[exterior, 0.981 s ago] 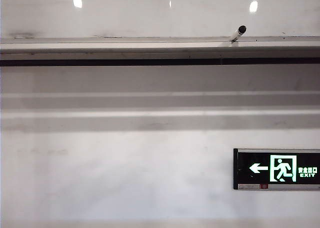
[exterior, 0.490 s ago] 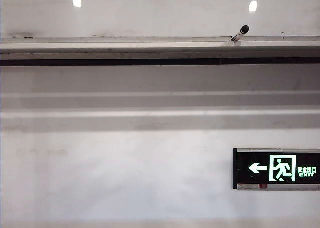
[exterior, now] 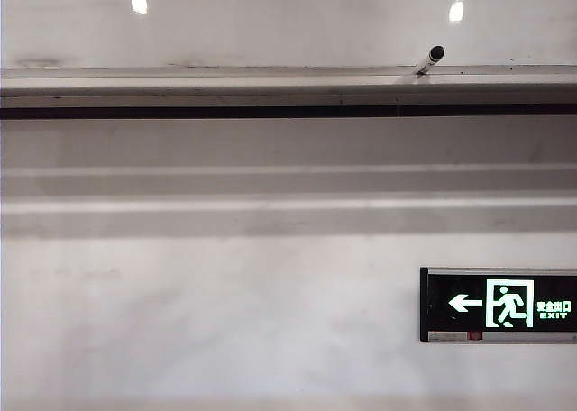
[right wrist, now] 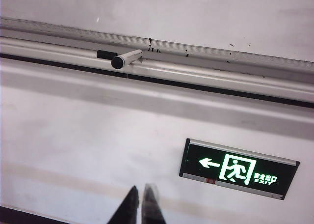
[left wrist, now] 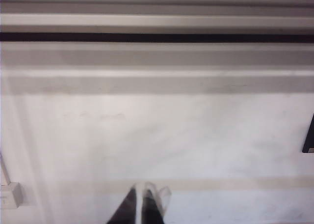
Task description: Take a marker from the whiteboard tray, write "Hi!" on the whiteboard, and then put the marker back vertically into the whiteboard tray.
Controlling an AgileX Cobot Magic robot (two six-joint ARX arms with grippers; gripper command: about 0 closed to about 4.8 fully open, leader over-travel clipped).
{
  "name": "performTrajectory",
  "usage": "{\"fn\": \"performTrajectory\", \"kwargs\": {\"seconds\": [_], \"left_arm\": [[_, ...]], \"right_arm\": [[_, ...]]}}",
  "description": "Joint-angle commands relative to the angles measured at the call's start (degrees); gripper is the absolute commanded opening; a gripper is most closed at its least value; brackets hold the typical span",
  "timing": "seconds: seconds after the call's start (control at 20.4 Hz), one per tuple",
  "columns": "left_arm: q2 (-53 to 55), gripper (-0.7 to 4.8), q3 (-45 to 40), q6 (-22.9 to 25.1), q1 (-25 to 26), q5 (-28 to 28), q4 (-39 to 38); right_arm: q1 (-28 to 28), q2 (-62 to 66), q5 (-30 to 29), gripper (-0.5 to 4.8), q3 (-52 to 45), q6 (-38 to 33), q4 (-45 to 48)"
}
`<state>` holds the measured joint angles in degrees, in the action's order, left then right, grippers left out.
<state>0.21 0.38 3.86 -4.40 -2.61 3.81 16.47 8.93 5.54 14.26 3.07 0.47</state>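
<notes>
Marker (exterior: 430, 59) leans tilted on the whiteboard tray (exterior: 225, 79); left gripper (left wrist: 143, 200) and right gripper (right wrist: 142, 197) hang below, both closed and empty.

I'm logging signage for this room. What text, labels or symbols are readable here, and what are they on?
"EXIT": green letters on the black exit sign on the wall, below the whiteboard tray.
Left-pointing arrow and running-man symbol: same sign.
Chinese characters above "EXIT": too small to read.
Marker: no readable label.
Whiteboard: nothing written, only smears and light reflections.
</notes>
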Motion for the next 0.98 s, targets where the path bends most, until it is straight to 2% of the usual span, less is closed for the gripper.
{"fn": "performTrajectory", "kwargs": {"seconds": [0.05, 0.15, 0.2, 0.25, 0.34, 0.49, 0.98], "left_arm": [[-0.04, 0.21, 0.02, 0.22, -0.02, -0.15, 0.46], [-0.04, 0.21, 0.02, 0.22, -0.02, -0.11, 0.48], [-0.04, 0.21, 0.02, 0.22, -0.02, -0.13, 0.44], [-0.04, 0.21, 0.02, 0.22, -0.02, -0.15, 0.44], [-0.04, 0.21, 0.02, 0.22, -0.02, -0.11, 0.35], [-0.02, 0.21, 0.02, 0.22, -0.02, 0.04, 0.00], [-0.04, 0.21, 0.02, 0.22, -0.02, 0.07, -0.04]], "right_arm": [[-1.90, -1.27, 0.83, 0.23, -1.55, 0.11, 0.87], [-7.87, -3.41, 0.17, 0.23, -5.01, 0.11, 1.11], [-11.67, -6.10, -2.56, 0.23, -7.58, -0.13, 1.05], [-13.64, -8.61, -4.48, 0.23, -9.22, -0.17, 1.05], [-16.09, -8.83, -4.24, 0.23, -12.50, -1.51, 2.86], [-16.66, -8.83, -3.74, 0.23, -14.01, -1.57, -0.07], [-16.63, -8.83, -3.80, 0.23, -14.01, -1.57, 1.40]]}}
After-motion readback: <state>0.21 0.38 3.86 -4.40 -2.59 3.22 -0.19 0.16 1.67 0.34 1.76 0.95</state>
